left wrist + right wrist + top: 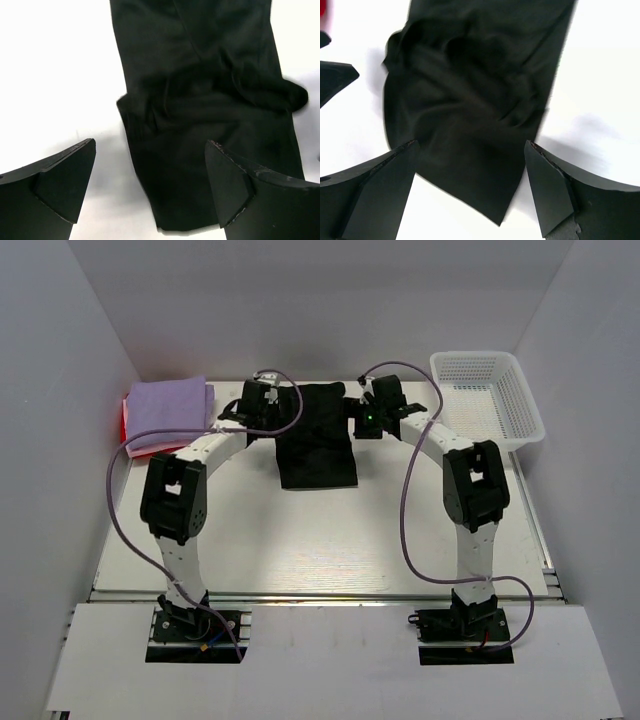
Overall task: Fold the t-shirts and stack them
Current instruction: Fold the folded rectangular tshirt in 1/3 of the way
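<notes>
The black t-shirt (318, 445) lies folded into a long rectangle at the far middle of the table, with wrinkles across its middle. My left gripper (258, 405) (150, 145) hovers open over the middle of its left edge, nothing between the fingers. At the middle of the right edge my right gripper (376, 408) (471, 144) hangs open too, the cloth lying loose below it. The lavender-purple t-shirt (168, 405) sits folded at the back left, on top of the red-pink t-shirt (124, 422), of which only an edge shows.
A white mesh basket (522, 390) stands at the back right corner, with nothing showing inside it. White walls close in the table on the left, back and right. Purple cables loop from both arms above the table.
</notes>
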You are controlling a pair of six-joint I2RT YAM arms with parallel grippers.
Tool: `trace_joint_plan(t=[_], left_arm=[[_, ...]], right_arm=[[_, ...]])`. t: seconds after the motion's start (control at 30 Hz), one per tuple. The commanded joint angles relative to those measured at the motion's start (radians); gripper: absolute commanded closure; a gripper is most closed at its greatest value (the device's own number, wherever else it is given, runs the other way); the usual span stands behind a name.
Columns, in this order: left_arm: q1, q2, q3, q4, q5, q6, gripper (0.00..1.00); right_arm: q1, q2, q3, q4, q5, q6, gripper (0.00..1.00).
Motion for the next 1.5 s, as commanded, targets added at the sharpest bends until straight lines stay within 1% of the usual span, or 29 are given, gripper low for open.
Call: trace_joint_plan(t=[0.0,0.03,0.07,0.1,0.13,0.17,0.23,0.27,0.3,0.33,0.4,0.43,0.5,0.57,0.67,0.7,0.73,0.83,1.0,1.1,1.13,1.17,1.23,1.33,1.4,1.43,1.47], left_arm=[[-0.014,-0.161,-0.119,0.031,0.052,-0.033,0.00],[-0.014,-0.193,-0.154,0.031,0.043,-0.042,0.00],[-0.014,-0.227,-0.237,0.049,0.029,-0.052,0.00],[-0.014,-0.264,-0.280,0.050,0.029,-0.062,0.00],[-0.014,-0.338,-0.321,0.063,0.029,-0.072,0.00],[-0.014,-0.375,-0.401,0.073,0.029,-0.083,0.00],[-0.014,-0.445,-0.472,0.082,0.002,-0.094,0.00],[-0.014,-0.506,-0.530,0.082,-0.008,-0.094,0.00],[-0.014,-0.532,-0.553,0.070,-0.029,-0.112,0.00],[-0.014,-0.558,-0.576,0.044,-0.029,-0.126,0.00],[-0.014,-0.630,-0.641,0.033,-0.029,-0.147,0.00],[-0.014,-0.653,-0.661,0.033,-0.018,-0.148,0.00],[-0.014,-0.698,-0.711,0.024,0.001,-0.157,0.00],[-0.014,-0.753,-0.747,0.014,0.011,-0.157,0.00],[-0.014,-0.804,-0.777,0.004,0.011,-0.166,0.00],[-0.014,-0.813,-0.778,0.004,0.011,-0.166,0.00],[-0.014,-0.813,-0.790,0.004,0.011,-0.166,0.00],[-0.014,-0.822,-0.800,0.004,0.011,-0.166,0.00],[-0.014,-0.784,-0.801,0.013,0.020,-0.155,0.00],[-0.023,-0.746,-0.775,0.024,0.029,-0.145,0.00],[-0.023,-0.735,-0.774,0.034,0.041,-0.145,0.00],[-0.023,-0.714,-0.765,0.050,0.041,-0.145,0.00],[-0.023,-0.692,-0.756,0.080,0.075,-0.134,0.00],[-0.023,-0.641,-0.742,0.137,0.129,-0.125,0.00],[-0.033,-0.615,-0.733,0.175,0.172,-0.114,0.00],[-0.033,-0.586,-0.733,0.185,0.172,-0.114,0.00],[-0.033,-0.572,-0.721,0.185,0.172,-0.114,0.00]], right_arm=[[0.034,-0.045,-0.035,0.039,-0.115,-0.056,0.10],[0.046,-0.042,-0.038,0.036,-0.119,-0.068,0.10],[0.064,-0.031,-0.041,0.037,-0.130,-0.080,0.10],[0.074,-0.025,-0.038,0.037,-0.127,-0.084,0.10],[0.087,-0.008,-0.035,0.039,-0.126,-0.096,0.10],[0.098,0.005,-0.018,0.049,-0.124,-0.097,0.10],[0.107,0.057,0.018,0.051,-0.126,-0.090,0.10],[0.112,0.074,0.034,0.053,-0.121,-0.087,0.10],[0.117,0.088,0.082,0.057,-0.116,-0.075,0.10],[0.115,0.134,0.097,0.065,-0.115,-0.068,0.10],[0.114,0.163,0.162,0.079,-0.110,-0.038,0.10],[0.110,0.206,0.176,0.082,-0.104,-0.036,0.10],[0.113,0.234,0.222,0.103,-0.093,-0.022,0.10],[0.113,0.249,0.233,0.135,-0.051,-0.005,0.10],[0.107,0.257,0.223,0.275,0.034,0.031,0.10],[0.106,0.253,0.219,0.295,0.052,0.033,0.10],[0.103,0.254,0.207,0.354,0.109,0.044,0.10],[0.104,0.256,0.210,0.404,0.192,0.068,0.10],[0.094,0.305,0.241,0.427,0.282,0.133,0.10],[0.080,0.358,0.322,0.377,0.267,0.145,0.10],[0.072,0.366,0.381,0.367,0.255,0.140,0.10],[0.074,0.375,0.402,0.326,0.224,0.124,0.10],[0.061,0.355,0.426,0.323,0.185,0.075,0.10],[0.061,0.285,0.413,0.284,0.160,-0.008,0.10],[0.060,0.250,0.385,0.237,0.180,-0.071,0.10],[0.061,0.187,0.359,0.191,0.218,-0.091,0.10],[0.061,0.165,0.320,0.191,0.218,-0.091,0.10]])
